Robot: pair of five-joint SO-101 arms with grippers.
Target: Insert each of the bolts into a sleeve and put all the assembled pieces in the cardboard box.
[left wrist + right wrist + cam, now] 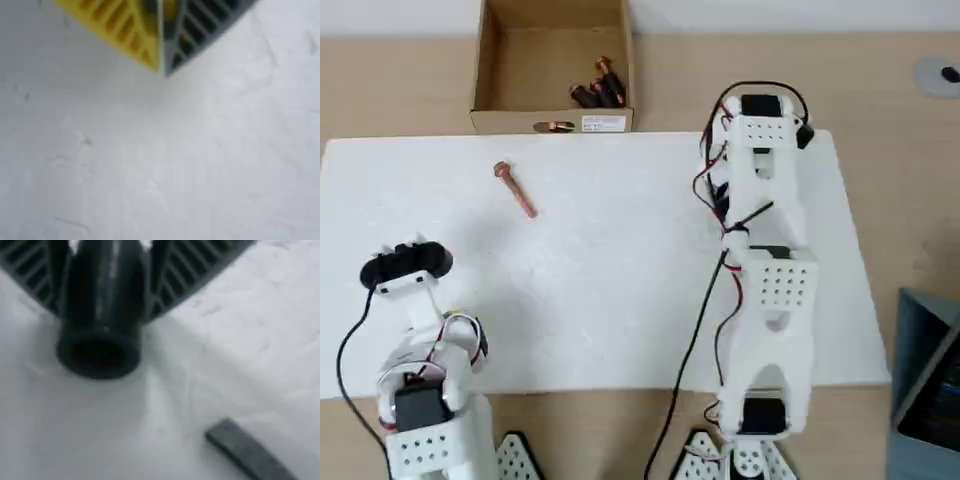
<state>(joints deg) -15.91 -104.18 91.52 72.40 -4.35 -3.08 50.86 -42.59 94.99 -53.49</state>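
Loose bolt (514,189) lies on white mat (620,280) over counter (390,90), between cardboard box (510,120) and L arm (420,330).
Long axis diagonal: head toward box, shank running back toward the arm bases and to the R.

L end effector (161,66): yellow + grey fingers pressed tog., nothing between them, tip close over mat.
R end effector (105,305): clamped on black sleeve (98,352), open bore facing the wrist cam, low over mat.

Judgement: L arm is nearer, w/ bolt fwd and slightly R of it. R arm (765,280) is well apart, bolt off to its L. You'd likely pick w/ L, then line shank up w/ bore before pushing.

Assembled pieces (596,92) lie in box. Small coppery item (556,127) at box's front wall; can't tell what.
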